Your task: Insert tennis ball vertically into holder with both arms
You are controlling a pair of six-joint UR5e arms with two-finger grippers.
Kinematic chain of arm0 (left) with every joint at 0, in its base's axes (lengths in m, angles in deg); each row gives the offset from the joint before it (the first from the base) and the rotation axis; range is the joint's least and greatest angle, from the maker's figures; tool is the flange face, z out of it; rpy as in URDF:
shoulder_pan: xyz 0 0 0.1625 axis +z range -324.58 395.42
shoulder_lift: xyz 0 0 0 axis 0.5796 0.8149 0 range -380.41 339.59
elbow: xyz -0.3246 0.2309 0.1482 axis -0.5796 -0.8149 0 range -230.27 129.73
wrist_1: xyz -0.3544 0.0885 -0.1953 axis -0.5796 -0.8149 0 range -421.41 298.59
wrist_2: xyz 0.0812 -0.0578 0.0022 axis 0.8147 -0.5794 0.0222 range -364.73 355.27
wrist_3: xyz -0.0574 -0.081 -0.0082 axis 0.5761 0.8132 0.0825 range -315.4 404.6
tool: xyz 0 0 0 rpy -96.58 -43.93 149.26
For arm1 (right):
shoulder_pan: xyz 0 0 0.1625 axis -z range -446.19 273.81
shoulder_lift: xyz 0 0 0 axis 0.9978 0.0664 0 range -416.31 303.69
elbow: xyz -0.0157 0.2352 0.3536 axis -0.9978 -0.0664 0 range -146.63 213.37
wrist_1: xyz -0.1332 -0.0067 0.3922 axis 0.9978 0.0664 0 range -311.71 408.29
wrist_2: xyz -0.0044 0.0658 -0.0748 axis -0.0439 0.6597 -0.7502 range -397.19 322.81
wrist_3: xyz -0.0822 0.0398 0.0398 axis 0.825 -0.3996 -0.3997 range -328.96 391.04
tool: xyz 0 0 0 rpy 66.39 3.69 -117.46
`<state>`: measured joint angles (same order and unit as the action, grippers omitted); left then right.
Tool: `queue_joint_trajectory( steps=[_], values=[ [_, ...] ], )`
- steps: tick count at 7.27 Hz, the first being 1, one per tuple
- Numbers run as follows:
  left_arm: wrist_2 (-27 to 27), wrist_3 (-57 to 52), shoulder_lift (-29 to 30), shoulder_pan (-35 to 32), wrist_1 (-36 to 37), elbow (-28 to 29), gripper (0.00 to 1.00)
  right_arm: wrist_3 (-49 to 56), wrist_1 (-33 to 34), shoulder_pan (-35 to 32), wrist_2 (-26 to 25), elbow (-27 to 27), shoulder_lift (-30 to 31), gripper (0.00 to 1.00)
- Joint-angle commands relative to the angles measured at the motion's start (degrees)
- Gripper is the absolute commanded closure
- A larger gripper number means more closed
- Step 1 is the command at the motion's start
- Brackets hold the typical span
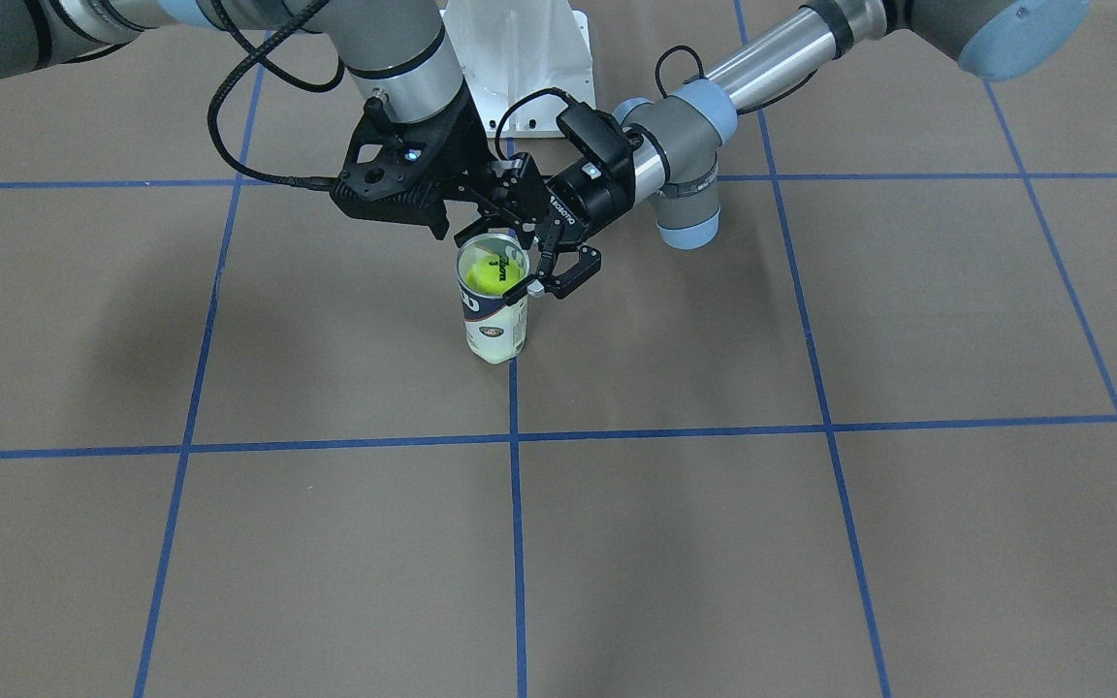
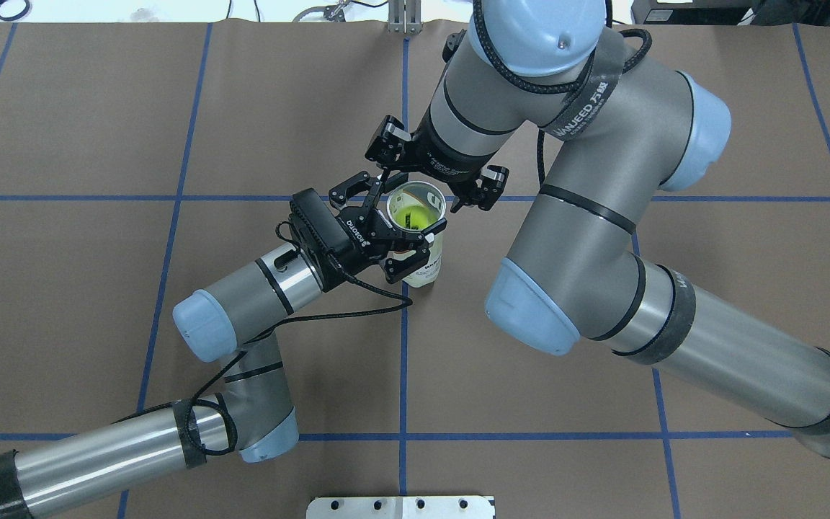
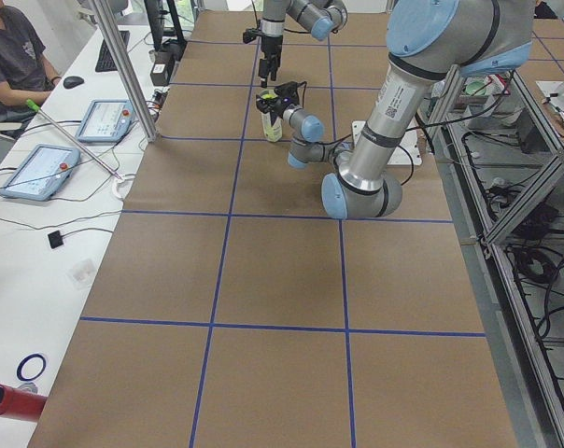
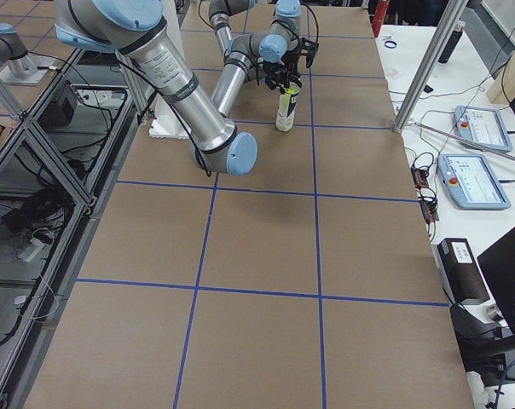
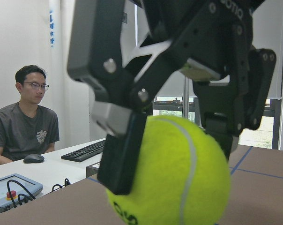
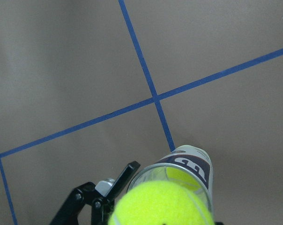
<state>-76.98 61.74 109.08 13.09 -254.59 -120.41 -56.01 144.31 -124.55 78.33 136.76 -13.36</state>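
standing upright on the tabletop (image 1: 714, 533) at a blue line (image 1: 517, 543), the holder (image 1: 497, 325) contains a second ball (image 6: 183, 174). my left fingers (image 6: 126, 174) are closed on the holder just below its rim. my right fingers (image 5: 120, 154), pointing down, grip the tennis ball (image 5: 179, 173) at the holder's open mouth.
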Motion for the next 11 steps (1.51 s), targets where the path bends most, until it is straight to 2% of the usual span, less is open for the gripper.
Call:
queue_joint_trajectory(
  steps=[1,3,6,7,9,10,11],
  values=[
    [0.00,0.00,0.06,0.01,0.00,-0.09,0.10,0.04,0.04,0.12,0.05,0.58,0.02,0.00],
    [0.00,0.09,-0.03,-0.08,-0.18,-2.00,0.04,0.22,0.04,-2.67,1.36,1.11,1.07,0.00],
    [0.97,0.18,-8.60,-0.08,0.52,-13.40,0.02,1.88,-0.13,-6.72,3.82,3.66,7.48,0.00],
    [1.14,0.18,-12.12,-1.04,1.48,-15.53,0.01,6.59,-0.31,-8.56,5.40,3.92,10.10,0.00],
    [6.40,5.15,-16.44,-5.42,4.20,-15.21,0.01,17.74,-0.57,-12.51,5.41,3.93,15.90,0.00],
    [6.50,7.36,-19.68,-8.31,4.83,-15.20,0.01,22.67,-0.57,-14.88,5.76,3.84,18.72,0.00],
    [6.51,16.52,-23.19,-10.95,6.14,-15.20,0.01,28.98,-0.57,-16.91,5.59,3.32,21.35,0.00]
  ],
)
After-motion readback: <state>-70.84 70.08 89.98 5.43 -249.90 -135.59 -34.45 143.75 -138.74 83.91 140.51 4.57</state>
